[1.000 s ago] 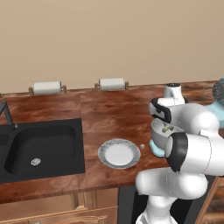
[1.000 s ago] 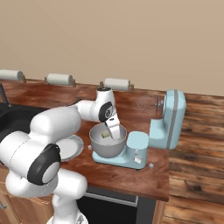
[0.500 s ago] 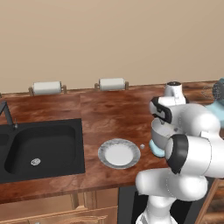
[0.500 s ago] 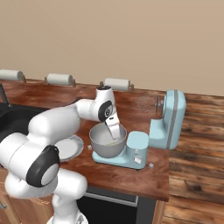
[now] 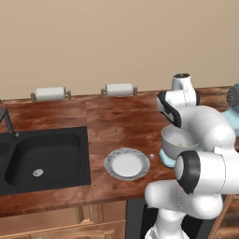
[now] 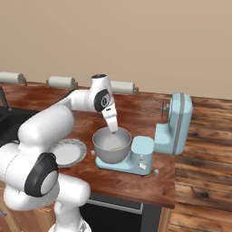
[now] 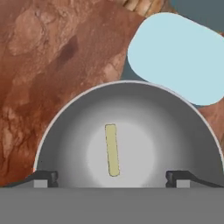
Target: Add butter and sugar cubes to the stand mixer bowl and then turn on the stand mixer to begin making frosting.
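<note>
The butter [image 7: 112, 149], a pale yellow stick, lies loose on the bottom of the grey metal stand mixer bowl [image 7: 175, 131]. My gripper [image 7: 113, 177] hangs open just above the bowl, with a fingertip at each side and nothing between them. From the right base view, the gripper [image 6: 113, 129] points down over the bowl [image 6: 106, 154], which sits on the flat base of the light blue stand mixer [image 6: 174, 124]. One tiny white sugar cube [image 6: 156, 171] lies on the counter right of the mixer base. Another sugar cube [image 5: 151, 156] lies between the plate and the bowl [image 5: 173, 144].
A grey-rimmed white plate [image 5: 127, 164] sits left of the bowl. A black sink [image 5: 42, 158] is sunk into the counter at far left. Three paper towel rolls [image 5: 50, 93] [image 5: 119, 89] stand along the back wall. The counter's front edge runs just below the mixer.
The gripper went from shut on the butter to open, and the butter now rests in the bowl. The hand has risen slightly.
</note>
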